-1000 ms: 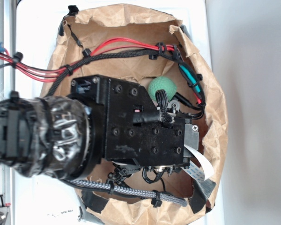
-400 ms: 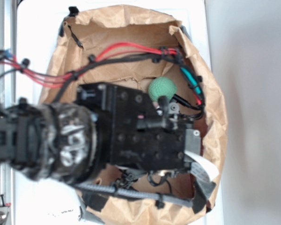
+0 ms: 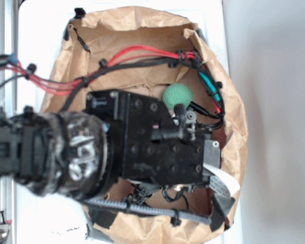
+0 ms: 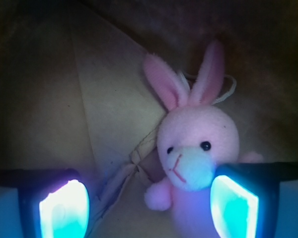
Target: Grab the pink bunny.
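Inside, one pink bunny (image 4: 196, 148) touches the released claw (image 4: 149, 206); one green ball (image 3: 177, 95) nearby.

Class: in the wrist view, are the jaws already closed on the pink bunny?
No, the pink bunny lies by one open, glowing pad.

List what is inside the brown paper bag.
Inside the paper bag: a green ball and the pink bunny, seen between the open gripper fingers. The arm hides the remaining floor.

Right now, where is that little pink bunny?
In the wrist view the pink bunny lies on the brown paper, right of centre, against the gripper's right finger; the arm hides it from outside.
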Controlling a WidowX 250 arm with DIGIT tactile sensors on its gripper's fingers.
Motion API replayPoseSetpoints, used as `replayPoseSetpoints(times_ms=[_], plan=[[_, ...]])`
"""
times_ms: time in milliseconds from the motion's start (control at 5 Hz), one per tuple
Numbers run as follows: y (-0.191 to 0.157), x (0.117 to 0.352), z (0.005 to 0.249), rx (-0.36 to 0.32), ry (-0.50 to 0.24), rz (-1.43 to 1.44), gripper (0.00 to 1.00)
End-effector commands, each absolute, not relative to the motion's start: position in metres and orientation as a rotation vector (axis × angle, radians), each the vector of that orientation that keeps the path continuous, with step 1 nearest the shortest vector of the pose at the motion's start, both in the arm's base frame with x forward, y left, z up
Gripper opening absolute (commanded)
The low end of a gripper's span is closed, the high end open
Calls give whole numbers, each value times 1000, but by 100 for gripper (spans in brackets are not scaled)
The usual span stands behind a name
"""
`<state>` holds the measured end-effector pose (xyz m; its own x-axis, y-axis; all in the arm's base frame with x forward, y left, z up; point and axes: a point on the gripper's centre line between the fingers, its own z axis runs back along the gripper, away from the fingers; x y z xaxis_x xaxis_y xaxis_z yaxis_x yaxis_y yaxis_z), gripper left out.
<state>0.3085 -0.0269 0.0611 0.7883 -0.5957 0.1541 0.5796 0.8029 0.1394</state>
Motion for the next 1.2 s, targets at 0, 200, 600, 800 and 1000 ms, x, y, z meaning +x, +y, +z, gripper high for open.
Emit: replayPoseSetpoints(times_ms=[0, 200, 600, 800, 1000], plan=[[-20, 331, 66, 142, -259, -608, 100], [-12, 349, 57, 171, -282, -552, 100], [-15, 359, 45, 204, -277, -549, 100], [-19, 352, 40, 213, -268, -582, 100], [-18, 351, 40, 208, -278, -573, 0]])
